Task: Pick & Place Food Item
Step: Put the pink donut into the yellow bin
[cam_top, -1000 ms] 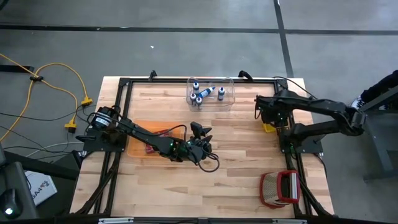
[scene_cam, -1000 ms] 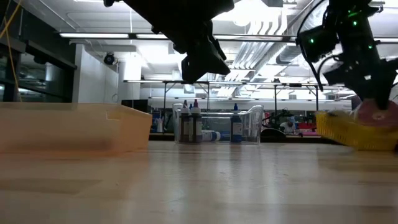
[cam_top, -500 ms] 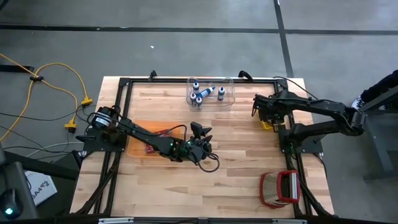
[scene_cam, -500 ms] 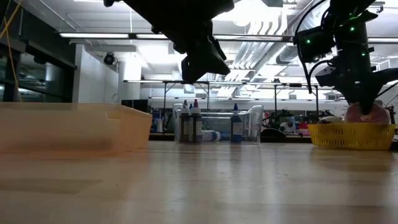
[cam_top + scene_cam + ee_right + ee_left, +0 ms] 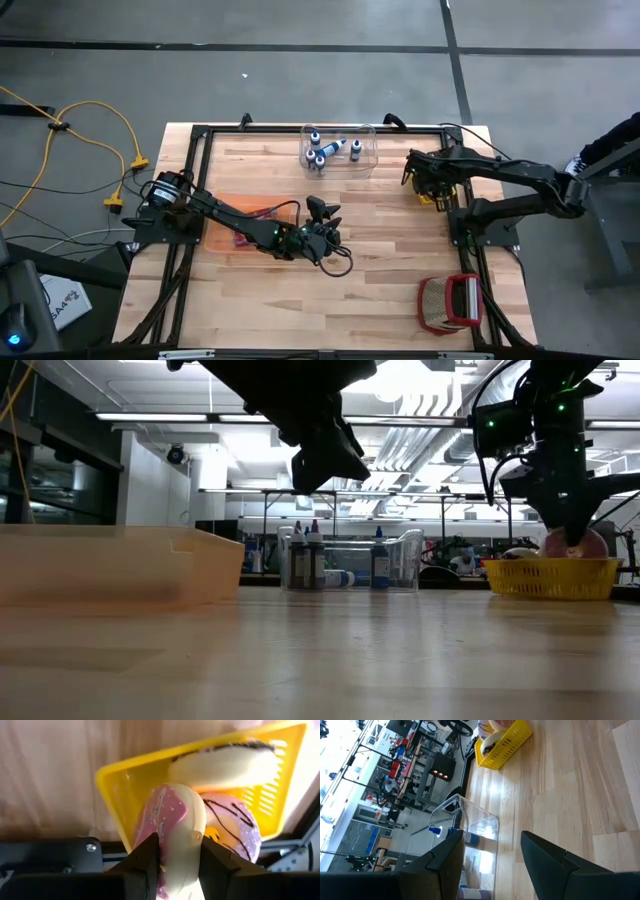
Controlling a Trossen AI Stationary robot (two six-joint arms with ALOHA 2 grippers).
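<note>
A yellow basket (image 5: 115, 785) at the table's right side holds a white doughnut with dark stripes (image 5: 225, 765) and a pink one with dark drizzle (image 5: 235, 827). My right gripper (image 5: 180, 845) stands over it, pointing steeply down, shut on a pink-frosted doughnut (image 5: 172, 820). In the low view that doughnut (image 5: 578, 545) shows just above the basket's rim (image 5: 550, 565), its lower part hidden behind it. My left gripper (image 5: 325, 238) hovers over mid-table, open with nothing between its fingers (image 5: 445, 860). My right gripper pinches the pink-frosted doughnut on edge between its two fingers, one finger on the frosted face (image 5: 161, 842), the other on the pale underside (image 5: 197, 840). The fingers come from above, slanting down. Whether the doughnut's lower end hangs clear of the basket, I cannot tell.
An orange tray (image 5: 215, 235) lies at the left with a reddish item in it. A clear bin (image 5: 340, 150) with small bottles stands at the far middle. A red and white object (image 5: 450, 303) lies at the near right. Bare wood stretches across the table's middle and near side.
My right gripper has tipped further downward and shifted a little toward the table's left with the pink doughnut. The yellow basket, tilted and blurred a second ago, has slid slightly left and now sits level.
</note>
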